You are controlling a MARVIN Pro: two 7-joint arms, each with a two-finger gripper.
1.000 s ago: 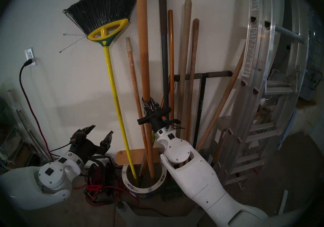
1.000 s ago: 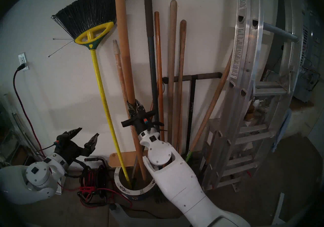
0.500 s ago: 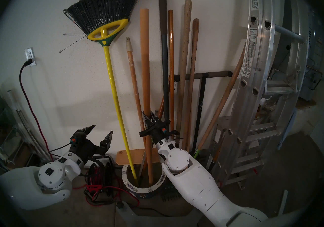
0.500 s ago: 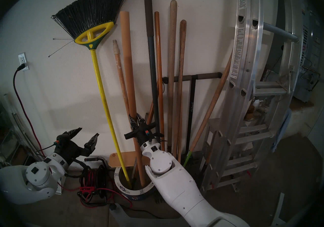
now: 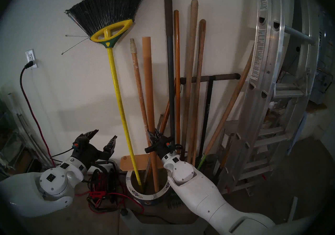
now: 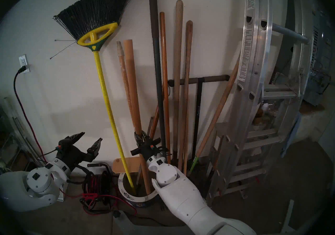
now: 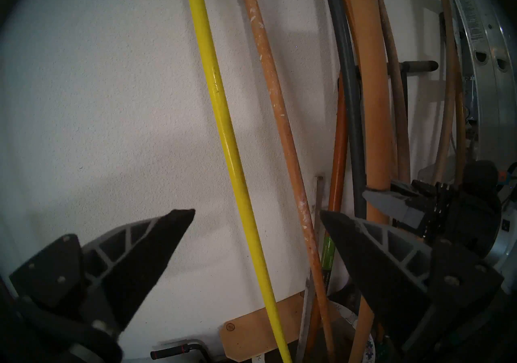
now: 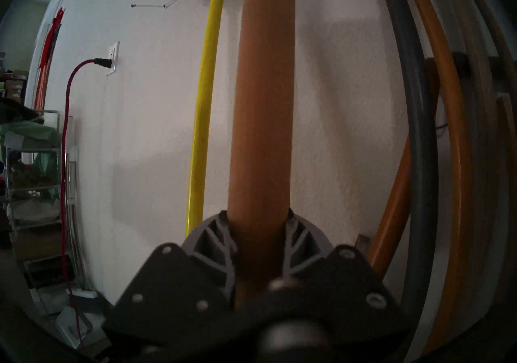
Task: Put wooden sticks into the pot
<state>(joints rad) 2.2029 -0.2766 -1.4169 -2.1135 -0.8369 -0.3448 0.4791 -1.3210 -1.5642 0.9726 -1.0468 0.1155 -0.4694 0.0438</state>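
My right gripper (image 5: 153,131) (image 6: 140,134) (image 8: 258,214) is shut on the thick plain wooden stick (image 5: 149,84) (image 6: 131,84) (image 8: 263,102). That stick stands nearly upright, with its lower end inside the flowered pot (image 5: 143,196) (image 6: 125,193). Beside it a thinner white-speckled stick (image 5: 137,77) (image 6: 124,77) (image 7: 277,102) with a cream tip also stands in the pot and leans on the wall. Left of the pot and low, my left gripper (image 5: 105,134) (image 6: 92,136) (image 7: 256,211) is open and holds nothing.
A yellow broom (image 5: 117,84) stands in the pot too. To the right, a dark grey pole (image 5: 170,66), several wooden handles (image 5: 192,66) and a black T-handle (image 5: 210,77) lean on the wall. An aluminium ladder (image 5: 272,84) fills the right side. A cord reel (image 5: 101,180) sits left of the pot.
My right gripper has come down with the thick stick; its top dropped from beside the broom bristles to the speckled stick's tip level. The left arm stayed still.
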